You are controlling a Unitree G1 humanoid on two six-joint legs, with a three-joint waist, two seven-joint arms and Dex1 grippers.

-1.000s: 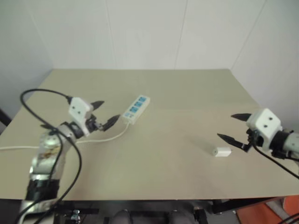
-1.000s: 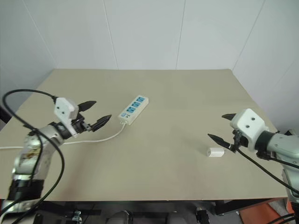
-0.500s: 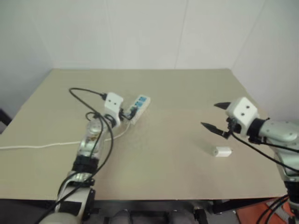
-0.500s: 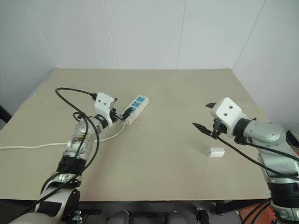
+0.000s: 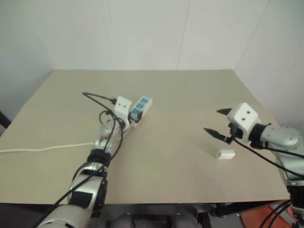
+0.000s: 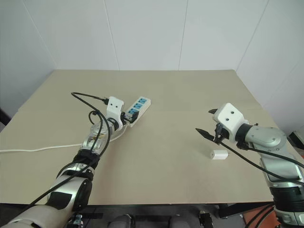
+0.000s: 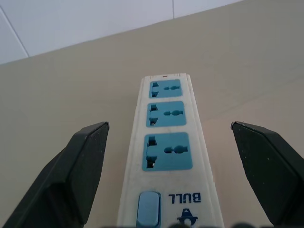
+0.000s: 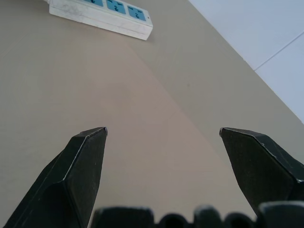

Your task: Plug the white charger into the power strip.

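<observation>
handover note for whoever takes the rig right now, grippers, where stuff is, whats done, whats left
Left gripper: open, fingers on either side of the power strip, not closed on it.
Right gripper: open, empty, hovering above and just beyond the white charger.
Charger lies loose on the table, far from the strip; all three sockets are free.
Done: nothing grasped or plugged.
Left: pick up the charger, steady the strip, plug it in.

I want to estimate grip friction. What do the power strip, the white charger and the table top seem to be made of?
The power strip: probably hard plastic, white and slightly scuffed, with blue matte socket panels and printed lettering.
The white charger: likely smooth white plastic, judging by its rounded, even block shape; too small to tell more.
The table top: a uniform beige matte surface without grain, perhaps laminate or coated board.
</observation>
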